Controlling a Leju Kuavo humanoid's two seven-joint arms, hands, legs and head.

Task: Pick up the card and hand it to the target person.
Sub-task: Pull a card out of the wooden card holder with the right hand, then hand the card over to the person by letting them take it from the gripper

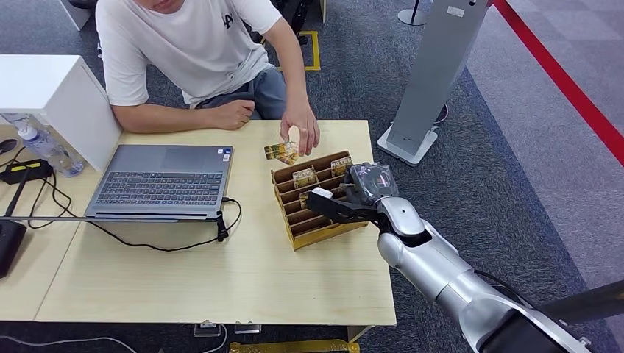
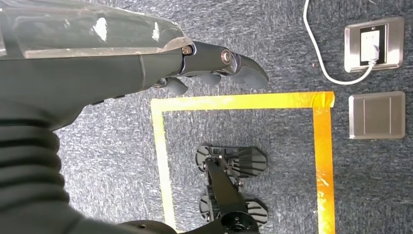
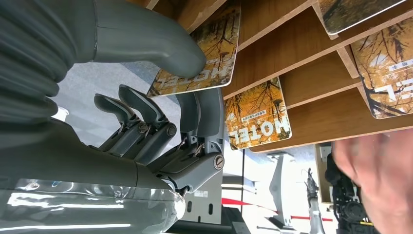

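Right hand [image 3: 160,122] pinches a hotel card [image 3: 199,53] thumb-over-fingers, card partly in the slotted wooden rack [image 1: 318,213], angled for easy pull. Left hand [image 2: 214,61] hangs empty, fingers loosely curled. Person's hand [image 1: 300,125] waits beside the rack.

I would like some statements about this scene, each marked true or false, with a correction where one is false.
1. The right hand pinches a card at the wooden rack. True.
2. The laptop is closed. False: its lid lies open, with the keyboard showing.
3. The person's hand holds cards over the table, beyond the rack. True.
4. The left hand holds a card. False: it holds nothing and hangs over the carpet.
5. The rack stands on the floor. False: it stands on the table.
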